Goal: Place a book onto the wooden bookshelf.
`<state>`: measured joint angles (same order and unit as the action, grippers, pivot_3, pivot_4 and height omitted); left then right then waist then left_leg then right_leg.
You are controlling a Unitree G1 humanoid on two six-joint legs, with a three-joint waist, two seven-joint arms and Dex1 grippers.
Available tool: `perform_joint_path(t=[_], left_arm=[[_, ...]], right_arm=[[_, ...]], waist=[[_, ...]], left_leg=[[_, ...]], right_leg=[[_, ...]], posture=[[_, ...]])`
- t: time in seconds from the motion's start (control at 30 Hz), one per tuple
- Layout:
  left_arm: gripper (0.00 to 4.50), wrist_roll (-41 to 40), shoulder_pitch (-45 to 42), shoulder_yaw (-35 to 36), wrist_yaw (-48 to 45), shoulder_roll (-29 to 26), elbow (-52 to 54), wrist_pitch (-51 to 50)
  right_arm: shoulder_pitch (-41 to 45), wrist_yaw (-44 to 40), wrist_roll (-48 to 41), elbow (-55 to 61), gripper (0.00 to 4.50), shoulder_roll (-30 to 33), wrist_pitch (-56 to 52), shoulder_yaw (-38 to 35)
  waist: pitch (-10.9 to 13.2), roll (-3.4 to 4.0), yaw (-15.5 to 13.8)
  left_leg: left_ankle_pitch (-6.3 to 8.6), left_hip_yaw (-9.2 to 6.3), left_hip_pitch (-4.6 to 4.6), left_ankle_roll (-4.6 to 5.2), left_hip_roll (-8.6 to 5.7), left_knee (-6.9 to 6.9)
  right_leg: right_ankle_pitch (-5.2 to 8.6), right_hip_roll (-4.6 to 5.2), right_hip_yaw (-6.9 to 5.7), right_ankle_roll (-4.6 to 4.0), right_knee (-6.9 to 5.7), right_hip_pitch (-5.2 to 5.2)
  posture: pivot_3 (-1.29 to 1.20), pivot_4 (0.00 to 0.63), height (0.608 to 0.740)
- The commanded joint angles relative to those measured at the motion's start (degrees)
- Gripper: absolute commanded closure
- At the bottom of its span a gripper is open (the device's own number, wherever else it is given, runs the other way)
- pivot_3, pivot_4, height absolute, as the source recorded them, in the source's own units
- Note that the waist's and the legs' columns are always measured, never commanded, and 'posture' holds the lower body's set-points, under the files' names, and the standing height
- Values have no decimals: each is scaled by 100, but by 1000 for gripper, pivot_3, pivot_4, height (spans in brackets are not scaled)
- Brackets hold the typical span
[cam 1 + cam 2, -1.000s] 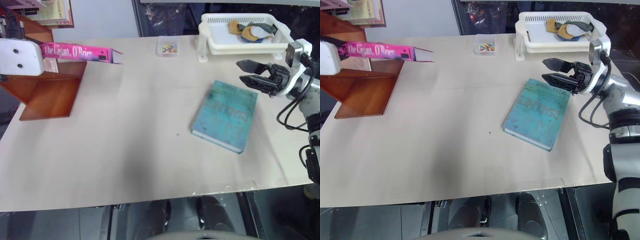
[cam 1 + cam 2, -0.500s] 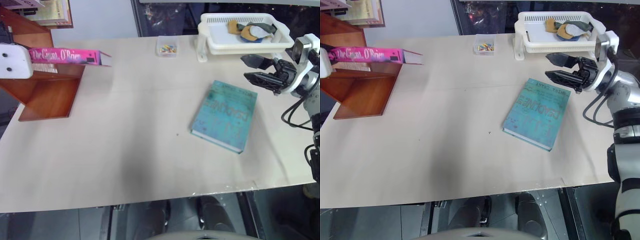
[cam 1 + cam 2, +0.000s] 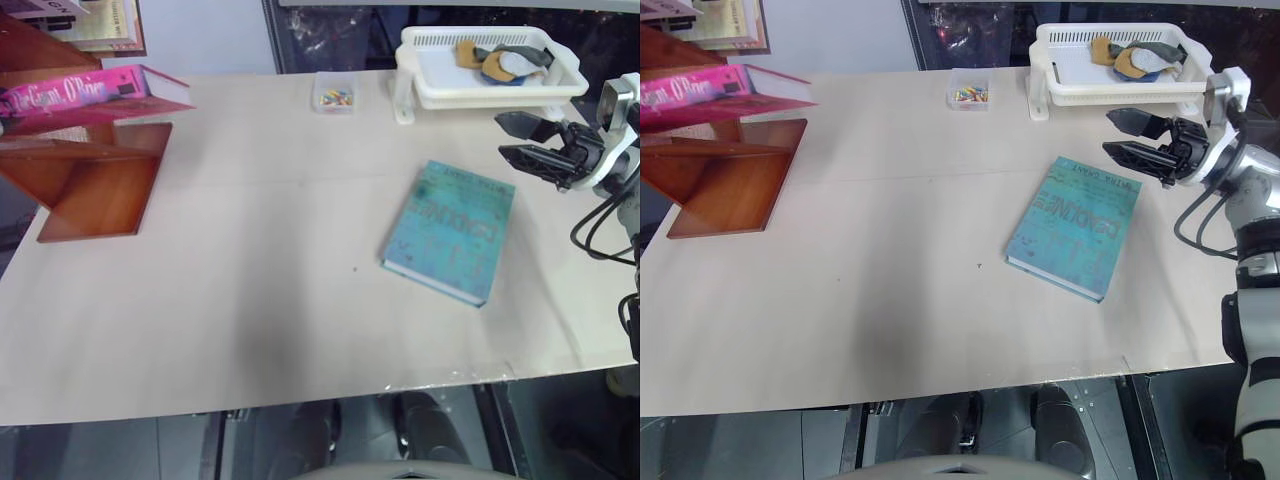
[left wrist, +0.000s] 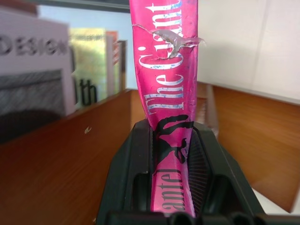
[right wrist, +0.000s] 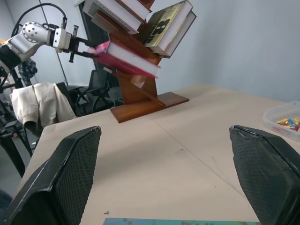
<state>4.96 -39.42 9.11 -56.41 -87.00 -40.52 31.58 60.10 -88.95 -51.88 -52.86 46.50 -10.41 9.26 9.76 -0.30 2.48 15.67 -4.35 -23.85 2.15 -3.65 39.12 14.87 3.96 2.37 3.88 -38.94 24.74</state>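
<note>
The bright pink paperback book (image 3: 95, 92) is now carried further over the reddish-brown wooden bookshelf (image 3: 95, 190) and tipped, clamped in the left gripper (image 4: 174, 154). It is nearly placed. The right gripper (image 3: 527, 140) is held wide open, empty, far from the shelf.

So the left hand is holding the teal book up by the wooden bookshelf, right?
Not the teal one. The left hand is shut on the pink book, as the left wrist view shows, beside the wooden bookshelf. The teal book lies flat on the table.

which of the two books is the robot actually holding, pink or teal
The pink book, clamped in the left gripper at the wooden bookshelf. The teal book lies flat on the table, untouched; the right gripper beside it is open.
</note>
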Motion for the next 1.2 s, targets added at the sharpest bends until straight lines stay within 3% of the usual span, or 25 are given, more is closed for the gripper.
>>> perform_joint_path(t=[0.03, 0.53, 0.67, 0.8, 1.2], left_arm=[[3486, 74, -335, 8, 213, -164, -449, 309], [3486, 1276, -1396, -909, 1053, -177, -1922, 783], [2154, 1472, -1596, -1060, 1276, -145, -2131, 806], [107, 1584, -1730, -1149, 1440, -86, -2287, 801], [38, 1419, -1594, -1057, 1090, -216, -2438, 790]], right_arm=[[31, -355, -23, 25, 0, 96, 155, -145], [-135, -355, 35, 67, 0, 138, 216, -203], [-124, -355, 67, 42, 0, 122, 221, -231], [-128, -355, 90, 34, 0, 123, 220, -260], [-100, -355, 104, 22, 0, 206, 147, -306]], waist=[[0, 0, -1], [-1, -3, 4], [-1, -2, 14], [-2, -3, 3], [-2, -4, 5]], left_leg=[[0, 0, 0, 0, 0, 0], [0, 1, 0, 1, -4, 6], [0, 1, 0, 1, -4, 7], [0, 1, 0, 1, -4, 10], [0, 1, 0, 2, -4, 11]], right_leg=[[0, -1, 0, 0, 0, 0], [0, -13, 0, 0, -6, 0], [0, -16, 0, 0, -10, 0], [0, -14, 0, 0, -10, 0], [0, -14, 0, 0, -14, 0]], posture=[[0, 150, 740], [0, 150, 740], [0, 150, 740], [0, 150, 740], [0, 150, 740]])
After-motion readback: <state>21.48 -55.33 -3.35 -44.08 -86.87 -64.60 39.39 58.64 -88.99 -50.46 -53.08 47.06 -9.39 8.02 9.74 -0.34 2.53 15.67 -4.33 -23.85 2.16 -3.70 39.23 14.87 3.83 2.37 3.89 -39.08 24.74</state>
